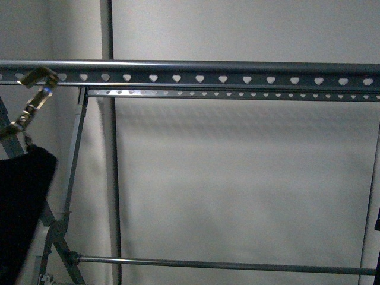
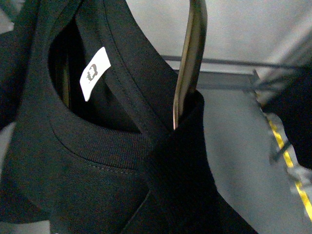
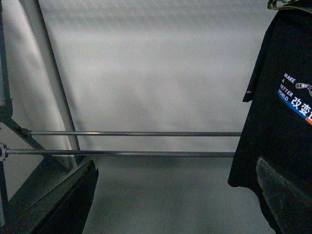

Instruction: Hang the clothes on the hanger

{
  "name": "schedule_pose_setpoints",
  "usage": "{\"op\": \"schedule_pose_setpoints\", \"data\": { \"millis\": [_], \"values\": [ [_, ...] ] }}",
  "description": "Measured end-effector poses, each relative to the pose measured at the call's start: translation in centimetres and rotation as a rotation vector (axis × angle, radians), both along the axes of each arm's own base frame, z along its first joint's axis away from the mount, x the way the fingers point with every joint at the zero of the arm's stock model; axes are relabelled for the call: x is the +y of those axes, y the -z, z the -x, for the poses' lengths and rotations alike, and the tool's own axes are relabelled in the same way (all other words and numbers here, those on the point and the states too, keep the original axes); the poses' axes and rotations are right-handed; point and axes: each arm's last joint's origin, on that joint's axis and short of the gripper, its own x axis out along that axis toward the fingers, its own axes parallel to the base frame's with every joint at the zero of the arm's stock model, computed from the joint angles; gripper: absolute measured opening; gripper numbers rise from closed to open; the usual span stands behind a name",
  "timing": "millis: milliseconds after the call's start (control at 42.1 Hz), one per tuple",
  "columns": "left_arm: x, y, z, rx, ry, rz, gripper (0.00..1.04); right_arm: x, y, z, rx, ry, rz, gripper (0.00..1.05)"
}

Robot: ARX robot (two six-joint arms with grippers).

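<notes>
The black T-shirt (image 1: 21, 208) hangs at the far left of the front view on a gold clothes hanger (image 1: 37, 89). The hook is free in front of the hanger's top rail (image 1: 225, 77), a grey bar punched with heart-shaped holes. In the left wrist view the shirt's collar and white label (image 2: 95, 73) fill the picture, with the gold clothes hanger (image 2: 190, 63) rising out of the cloth. My left gripper is shut on the T-shirt, its fingers hidden under the fabric. My right gripper (image 3: 175, 200) is open and holds nothing. The printed shirt front (image 3: 282, 122) hangs just beside one finger (image 3: 285, 195).
A second holed rail (image 1: 237, 94) runs behind the top one. Crossed folding legs (image 1: 59, 225) stand at the left, and a low crossbar (image 1: 225, 265) spans the bottom. A vertical pole (image 1: 107, 29) and a pale wall lie behind. Yellow striped tape (image 2: 287, 161) marks the floor.
</notes>
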Motion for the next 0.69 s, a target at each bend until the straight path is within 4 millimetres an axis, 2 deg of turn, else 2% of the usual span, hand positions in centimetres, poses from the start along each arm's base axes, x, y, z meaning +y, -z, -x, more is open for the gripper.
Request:
{"op": "schedule_pose_setpoints", "data": {
  "millis": [166,404,546,689],
  "values": [
    [-0.6,-0.6,-0.4,-0.020,0.265,-0.062,0.04,0.0,0.0,0.0,0.000,0.000,0.000,0.97],
    [-2.3,-4.2,-1.2,-0.253,0.794,-0.286,0.04,0.0,0.0,0.0,0.000,0.000,0.000,0.97],
    [-3.9,-4.3,-1.9,-0.284,1.005,-0.387,0.04,0.0,0.0,0.0,0.000,0.000,0.000,0.97],
    [-5.4,-3.7,-3.8,-0.455,1.085,-0.638,0.04,0.0,0.0,0.0,0.000,0.000,0.000,0.97]
  ]
}}
